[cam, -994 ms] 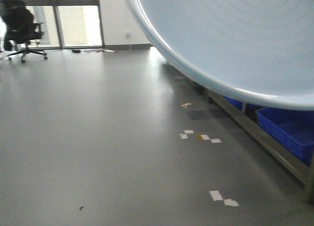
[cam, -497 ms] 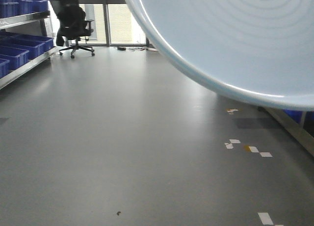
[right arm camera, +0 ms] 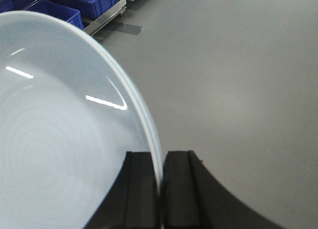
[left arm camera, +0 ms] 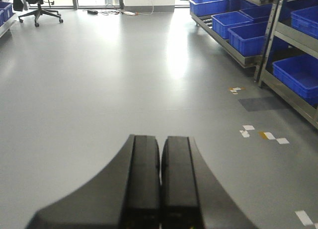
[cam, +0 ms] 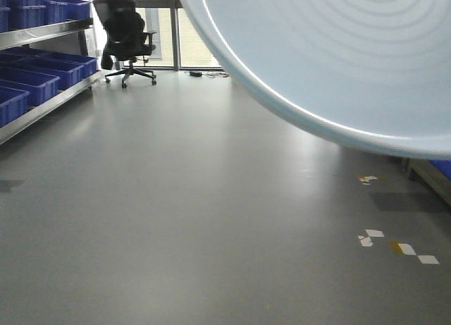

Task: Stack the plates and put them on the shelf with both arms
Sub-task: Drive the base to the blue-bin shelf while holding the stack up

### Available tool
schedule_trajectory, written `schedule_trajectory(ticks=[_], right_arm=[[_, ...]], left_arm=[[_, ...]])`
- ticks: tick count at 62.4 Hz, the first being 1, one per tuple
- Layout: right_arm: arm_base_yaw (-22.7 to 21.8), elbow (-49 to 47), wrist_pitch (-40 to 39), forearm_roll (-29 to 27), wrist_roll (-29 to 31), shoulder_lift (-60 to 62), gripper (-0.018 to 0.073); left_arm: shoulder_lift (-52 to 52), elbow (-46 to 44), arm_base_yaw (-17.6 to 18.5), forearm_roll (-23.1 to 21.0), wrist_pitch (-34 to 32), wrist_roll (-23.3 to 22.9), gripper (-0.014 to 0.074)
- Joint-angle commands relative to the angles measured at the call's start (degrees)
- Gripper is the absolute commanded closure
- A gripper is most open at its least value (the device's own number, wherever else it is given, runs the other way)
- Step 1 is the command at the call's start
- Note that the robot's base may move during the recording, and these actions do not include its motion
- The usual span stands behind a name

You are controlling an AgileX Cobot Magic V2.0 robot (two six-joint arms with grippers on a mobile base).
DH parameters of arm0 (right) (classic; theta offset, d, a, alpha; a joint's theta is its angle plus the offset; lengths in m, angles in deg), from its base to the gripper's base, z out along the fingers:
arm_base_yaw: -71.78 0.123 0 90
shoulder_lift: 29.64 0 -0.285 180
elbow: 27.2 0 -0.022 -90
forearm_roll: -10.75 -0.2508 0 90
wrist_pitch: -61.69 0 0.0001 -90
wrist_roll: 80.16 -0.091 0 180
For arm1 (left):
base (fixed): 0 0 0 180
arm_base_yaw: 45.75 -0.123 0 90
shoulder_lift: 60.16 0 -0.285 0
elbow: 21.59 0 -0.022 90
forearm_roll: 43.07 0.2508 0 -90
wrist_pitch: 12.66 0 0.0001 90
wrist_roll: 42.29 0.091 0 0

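**One plate carried by its rim, left gripper idle**

The grey floor [cam: 176,219] fills most of every view, which suggests the base is out in the aisle with its load rather than at a worktop. The plate [right arm camera: 54,139] hangs high and tilted, well apart from the floor. The right gripper [right arm camera: 160,159] is clamped on its raised rim, probably because the rim is the only part thin enough to fit between the fingers. A steel rack [left arm camera: 268,40] lines the side of the room, with blue crates [left arm camera: 251,38] slotted onto its tiers. I cannot tell whether this is the shelf meant for the plate. An office chair [cam: 127,36] stands far off by the windows. The left gripper [left arm camera: 160,139] is closed finger against finger with nothing between, held out over the floor, so the carry looks one-armed.

Counted:
- One plate; I cannot make out a second beneath it.
- Two grippers.
- One chair.
- At least five crates in the left wrist view.
- Several tape patches [cam: 405,247] on the floor.
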Motion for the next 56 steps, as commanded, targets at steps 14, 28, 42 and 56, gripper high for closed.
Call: schedule_trajectory(ticks=[14,28,42,56], right_arm=[[0.16,-1.63,-4.63,-1.73,0.24,0.23,0.0503],[0.16,-1.63,-4.63,-1.73,0.24,0.23,0.0503],[0.16,-1.63,-4.63,-1.73,0.24,0.23,0.0503],[0.16,-1.63,-4.63,-1.73,0.24,0.23,0.0503]], left_arm=[[0.28,-1.78,0.01,-0.32,-5.44,-0.09,0.0512],[0.28,-1.78,0.01,-0.32,-5.44,-0.09,0.0512],[0.28,-1.78,0.01,-0.32,-5.44,-0.09,0.0512],[0.28,-1.78,0.01,-0.32,-5.44,-0.09,0.0512]])
